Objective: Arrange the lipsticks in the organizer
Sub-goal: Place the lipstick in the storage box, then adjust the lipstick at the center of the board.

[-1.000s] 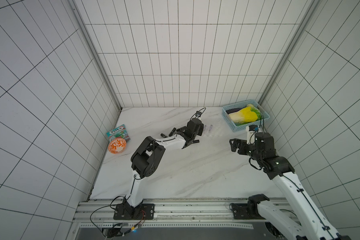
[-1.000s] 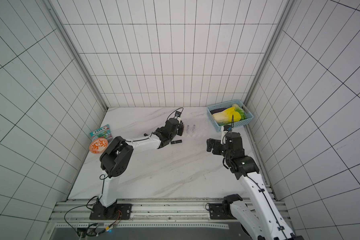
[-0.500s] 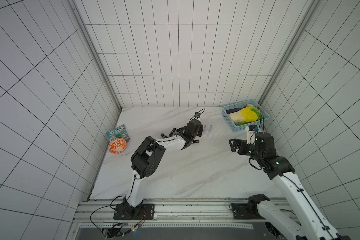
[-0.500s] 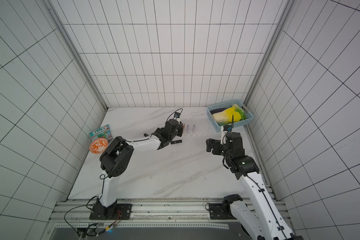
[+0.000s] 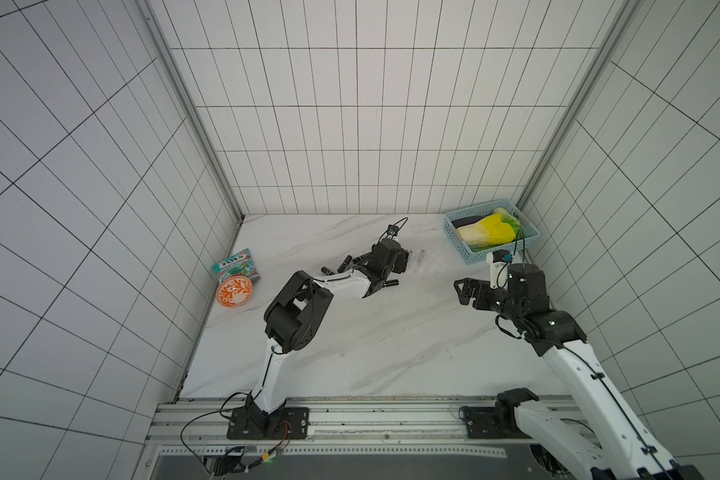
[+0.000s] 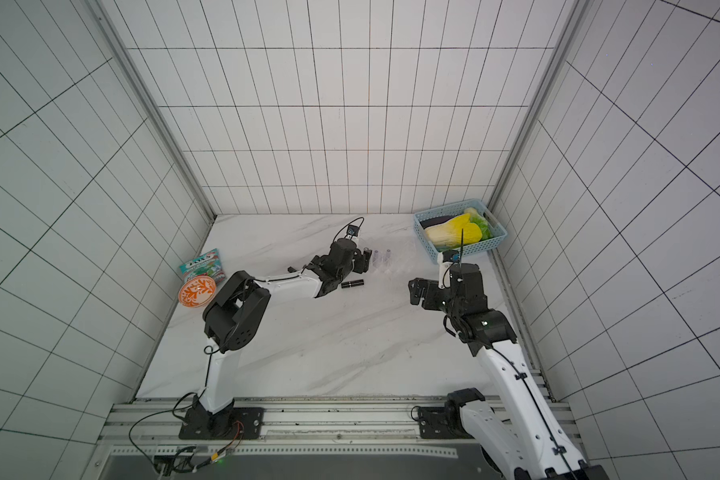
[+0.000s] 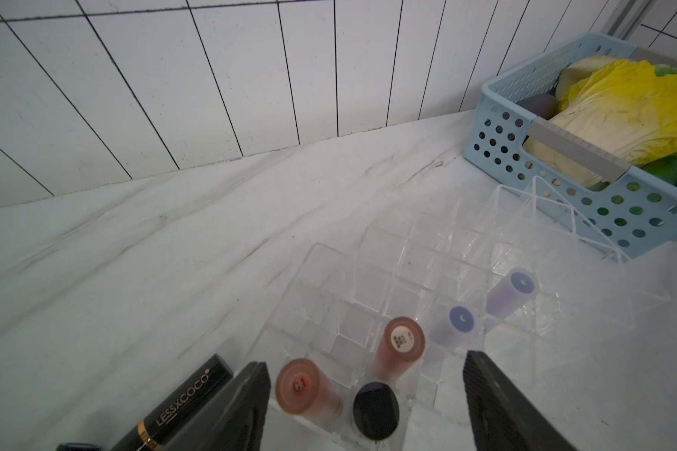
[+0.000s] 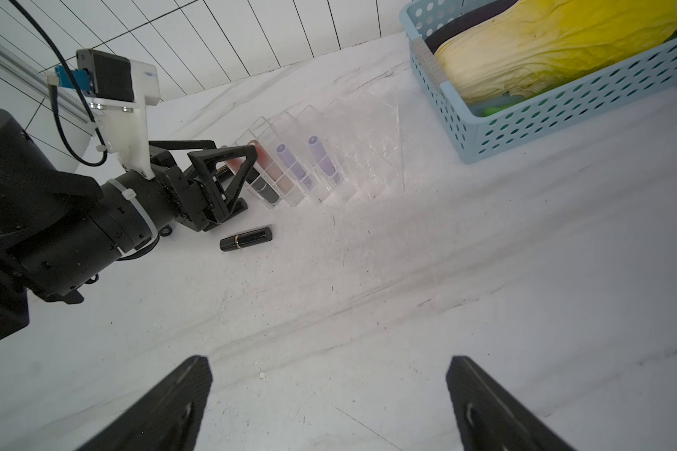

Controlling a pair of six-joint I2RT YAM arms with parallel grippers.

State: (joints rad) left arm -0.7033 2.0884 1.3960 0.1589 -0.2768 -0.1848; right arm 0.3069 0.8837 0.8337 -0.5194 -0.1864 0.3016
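Observation:
The clear organizer (image 7: 323,257) (image 8: 372,156) stands on the marble table near the back. In its slots stand two pinkish tubes (image 7: 301,386) (image 7: 401,343), two lavender-capped tubes (image 7: 456,324) (image 7: 512,291) and a black lipstick (image 7: 375,410). My left gripper (image 7: 366,371) (image 5: 404,262) is open, its fingers either side of the black and pinkish tubes and clear of both. One black lipstick (image 8: 246,239) (image 5: 389,284) lies loose in front of the organizer, another (image 7: 188,402) beside the left finger. Several more (image 5: 346,262) lie behind the left arm. My right gripper (image 8: 329,363) (image 5: 462,289) hangs open over bare table.
A light-blue perforated basket (image 5: 466,249) (image 7: 497,144) with a cabbage stands at the back right, close behind the organizer. An orange patterned bowl (image 5: 233,292) and a snack packet (image 5: 235,266) sit by the left wall.
The left gripper's jaws have parted at the organizer's near end, where the black lipstick stands in a slot. The right arm has stayed where it was.

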